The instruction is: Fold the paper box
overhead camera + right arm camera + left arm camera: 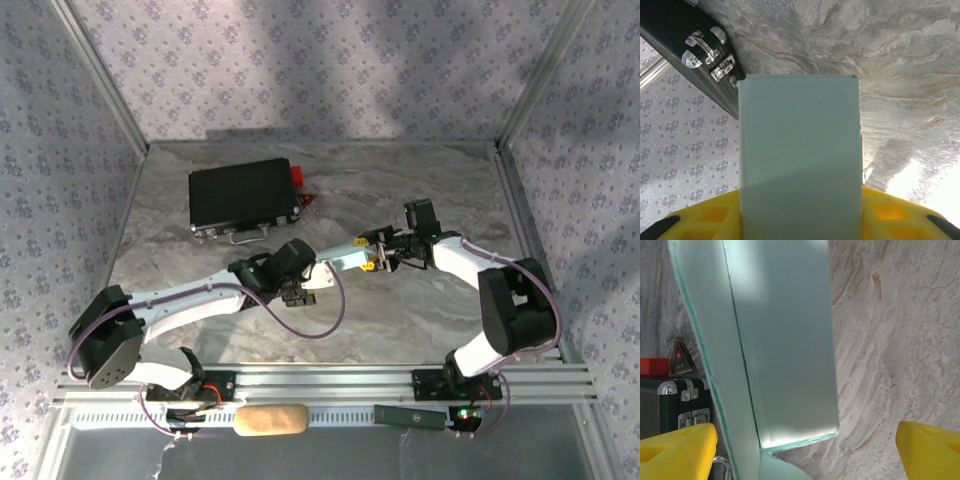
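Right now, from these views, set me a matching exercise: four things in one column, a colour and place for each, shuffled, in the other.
1 paper box
2 case
3 triangle
4 pad

A black, far left of the table
B tan, on the near rail
C pale blue, mid-table
D red, beside the case

Pairs: 1-C, 2-A, 3-D, 4-B

Your top view is softly lit, with shadows crossing the purple-flowered wall. In your right wrist view, glare bleaches the grey marbled tabletop at lower right, and the pale light-blue card box darkens near the lens.
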Action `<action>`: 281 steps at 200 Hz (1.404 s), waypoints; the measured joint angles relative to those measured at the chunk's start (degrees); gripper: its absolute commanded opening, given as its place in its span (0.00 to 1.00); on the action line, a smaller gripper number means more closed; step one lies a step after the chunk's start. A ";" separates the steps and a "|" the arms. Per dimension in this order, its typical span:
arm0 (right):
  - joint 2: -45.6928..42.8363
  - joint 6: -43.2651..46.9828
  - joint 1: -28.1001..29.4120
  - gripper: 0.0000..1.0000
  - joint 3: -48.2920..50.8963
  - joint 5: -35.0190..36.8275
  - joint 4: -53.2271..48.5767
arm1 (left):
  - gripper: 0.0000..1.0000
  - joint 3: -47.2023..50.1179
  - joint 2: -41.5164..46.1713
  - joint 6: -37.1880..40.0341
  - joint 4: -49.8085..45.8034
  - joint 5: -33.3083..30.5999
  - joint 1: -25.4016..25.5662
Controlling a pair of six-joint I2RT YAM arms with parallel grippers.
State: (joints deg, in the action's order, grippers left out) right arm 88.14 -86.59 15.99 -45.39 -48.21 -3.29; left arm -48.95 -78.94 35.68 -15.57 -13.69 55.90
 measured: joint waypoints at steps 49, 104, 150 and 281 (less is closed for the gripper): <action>-0.98 -0.04 0.00 0.29 0.02 -0.31 0.07 | 0.80 -2.14 -4.00 0.79 3.37 -0.70 0.46; -1.38 -0.28 0.04 0.29 0.13 -0.28 0.17 | 0.60 -2.25 -6.03 1.09 4.94 -1.64 0.90; -1.38 -0.59 0.07 0.38 0.24 -0.28 0.11 | 0.51 -3.41 -6.80 1.14 4.55 -2.47 0.90; -20.81 20.63 -9.77 0.78 -1.86 2.89 -19.93 | 0.48 -12.07 -5.38 -3.34 -17.22 6.23 0.85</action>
State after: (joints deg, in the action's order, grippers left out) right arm 67.33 -65.95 6.22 -47.24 -45.32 -23.22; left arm -61.01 -84.31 32.34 -32.80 -7.46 56.75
